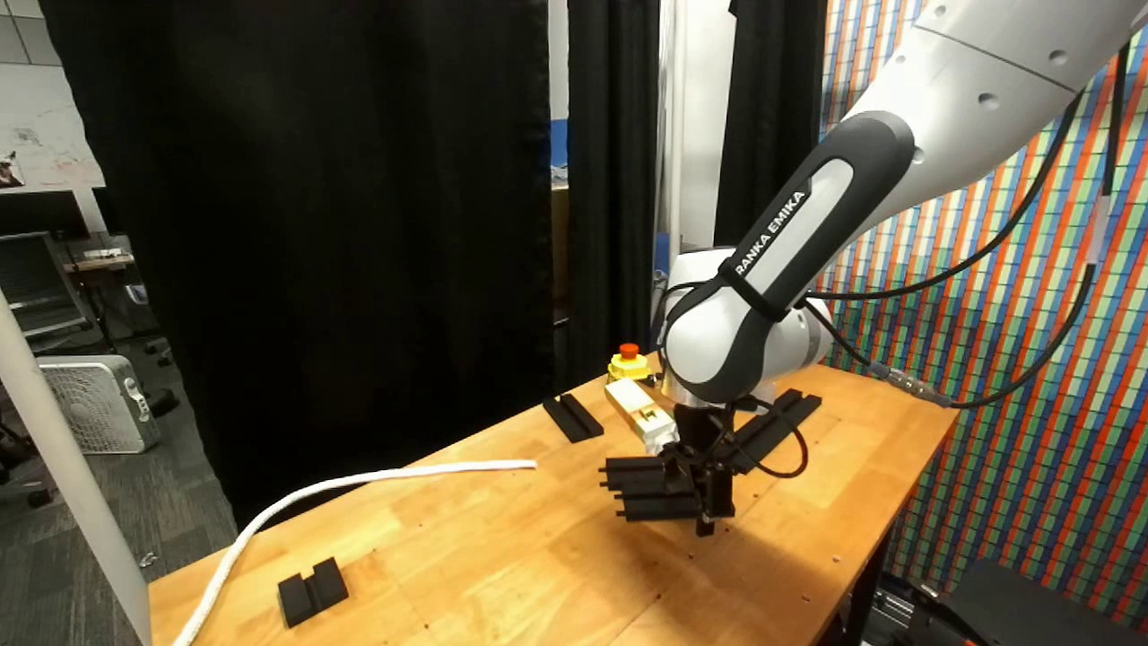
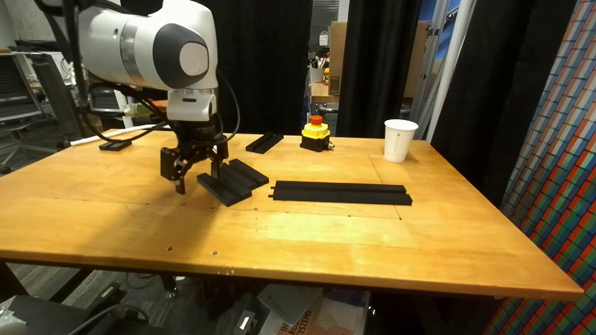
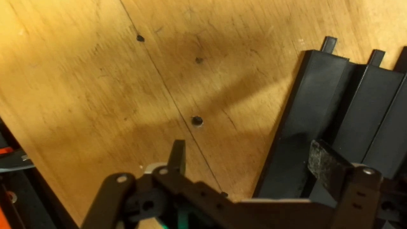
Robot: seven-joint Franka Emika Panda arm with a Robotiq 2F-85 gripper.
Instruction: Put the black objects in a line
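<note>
Jaws stand well apart; black bars lie, apparently, beneath one of them.

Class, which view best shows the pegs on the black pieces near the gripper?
Wrist view: two pegs appear large, a third cropped. In an exterior view, the pegs look tiny; elsewhere I can't make them out.
</note>
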